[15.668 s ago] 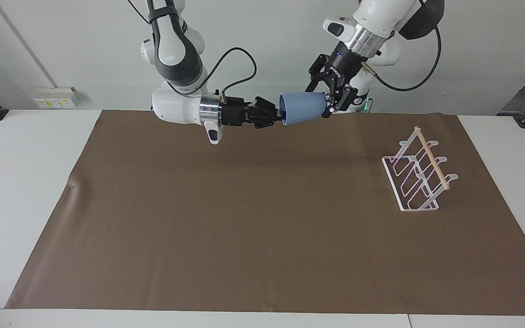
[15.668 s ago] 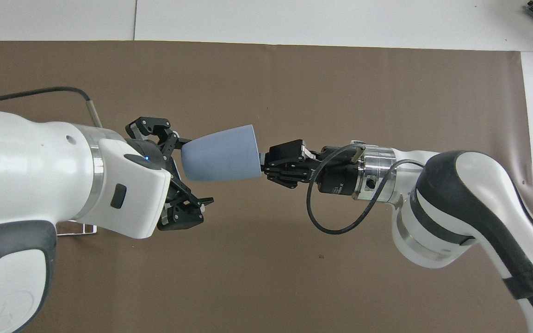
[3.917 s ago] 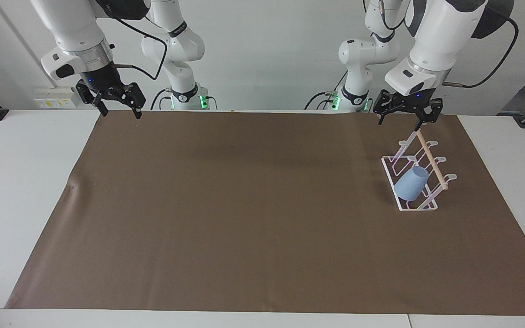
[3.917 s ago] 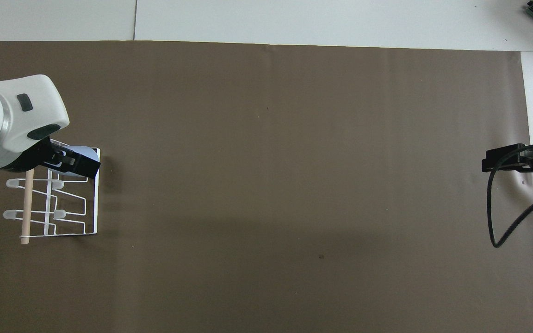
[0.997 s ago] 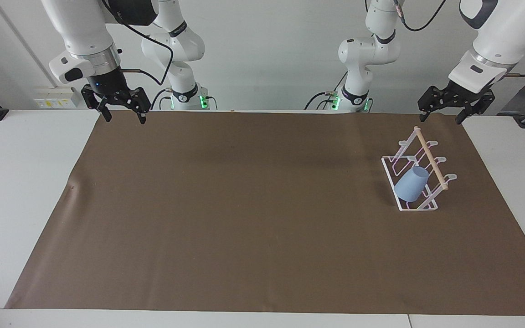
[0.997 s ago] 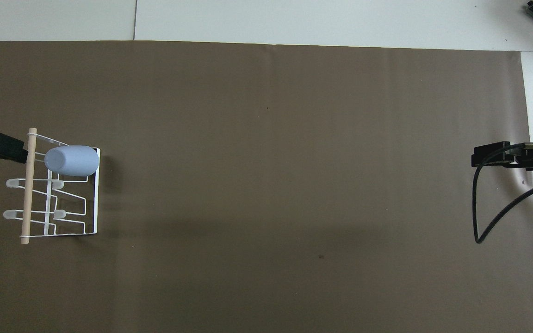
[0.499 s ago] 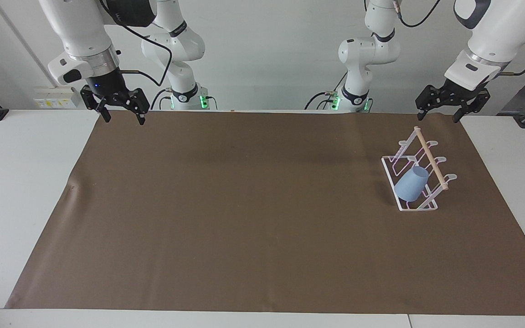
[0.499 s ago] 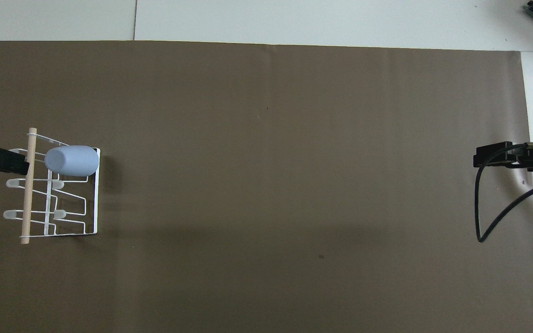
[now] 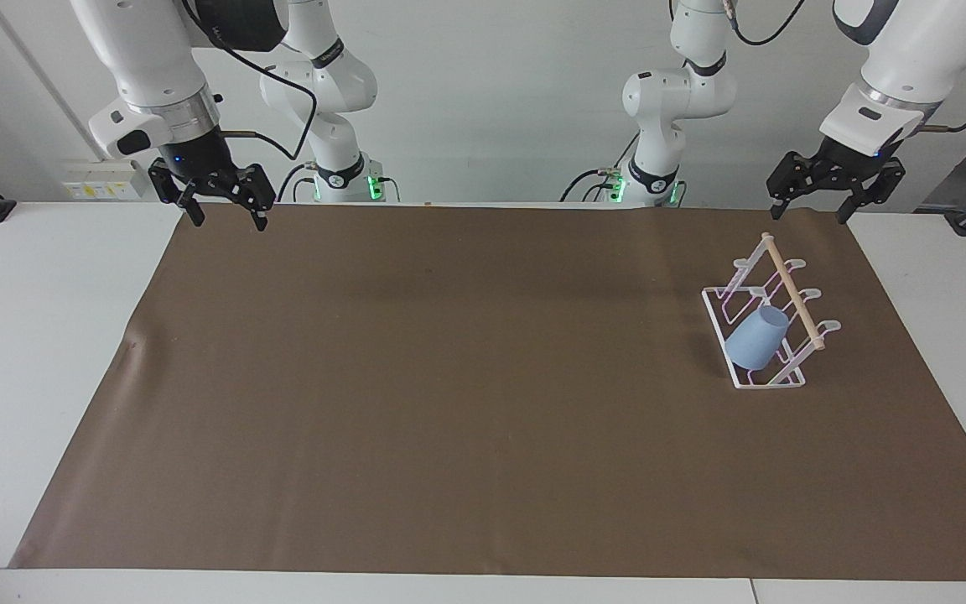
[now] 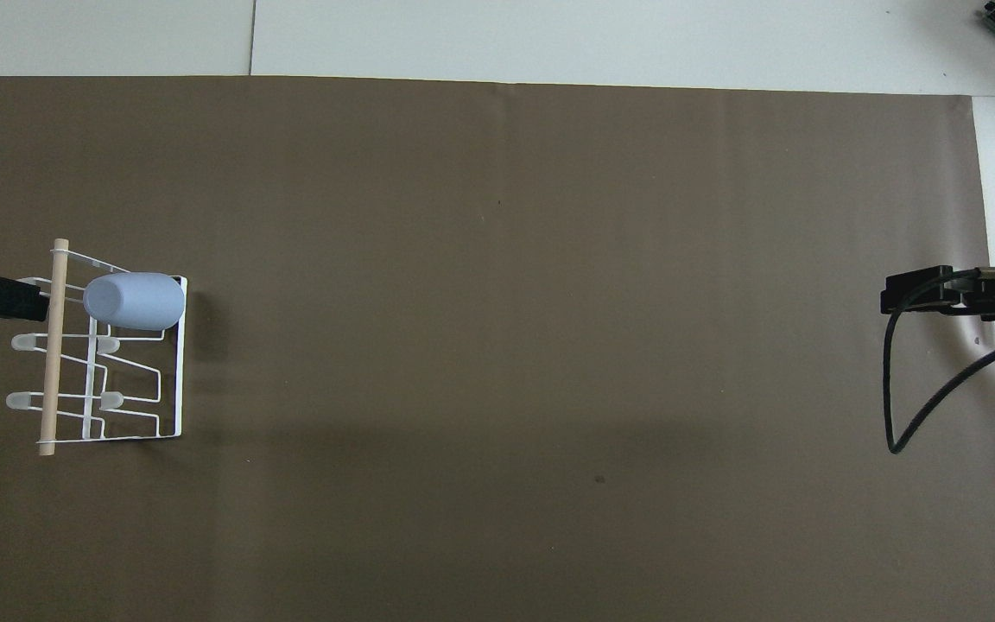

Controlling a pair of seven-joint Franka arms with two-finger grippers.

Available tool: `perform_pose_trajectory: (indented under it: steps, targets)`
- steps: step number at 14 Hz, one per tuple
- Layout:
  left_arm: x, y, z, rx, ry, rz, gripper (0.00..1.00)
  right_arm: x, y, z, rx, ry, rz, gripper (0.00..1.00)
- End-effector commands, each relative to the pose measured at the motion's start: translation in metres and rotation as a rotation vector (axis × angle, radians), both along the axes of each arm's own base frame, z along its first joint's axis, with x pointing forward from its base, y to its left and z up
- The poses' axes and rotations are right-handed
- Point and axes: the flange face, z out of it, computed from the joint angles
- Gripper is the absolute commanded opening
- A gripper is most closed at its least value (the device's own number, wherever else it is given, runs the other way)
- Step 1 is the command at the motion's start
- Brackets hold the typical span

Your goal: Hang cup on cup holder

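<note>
At one end of the facing view we see our right gripper (image 9: 225, 213) raised over the mat, at the right arm's end of the table, its fingers spread apart and holding nothing. The brown mat (image 9: 449, 377) covers most of the white table (image 9: 38, 335) and lies bare across its middle. Toward the left arm's end stands the white wire cup holder (image 9: 764, 382), a light wooden rod (image 9: 793, 294) running along its top. The light-blue cup (image 9: 756, 337) hangs tilted on one of its slanted prongs, at the end of the rack farther from the robots, rim toward the rack's base. Our left gripper (image 9: 812, 207) is up in the air over the mat, apart from the holder, fingers likewise spread and empty.
</note>
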Motion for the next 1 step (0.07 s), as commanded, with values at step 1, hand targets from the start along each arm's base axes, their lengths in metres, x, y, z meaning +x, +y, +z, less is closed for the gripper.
perform_pose_trajectory:
  steps: [1]
  targets:
    - [-0.0042, 0.0039, 0.0012, -0.011, -0.011, 0.001, 1.0, 0.0002, -0.0002, -0.0009, -0.005, -0.023, 0.0, 1.0]
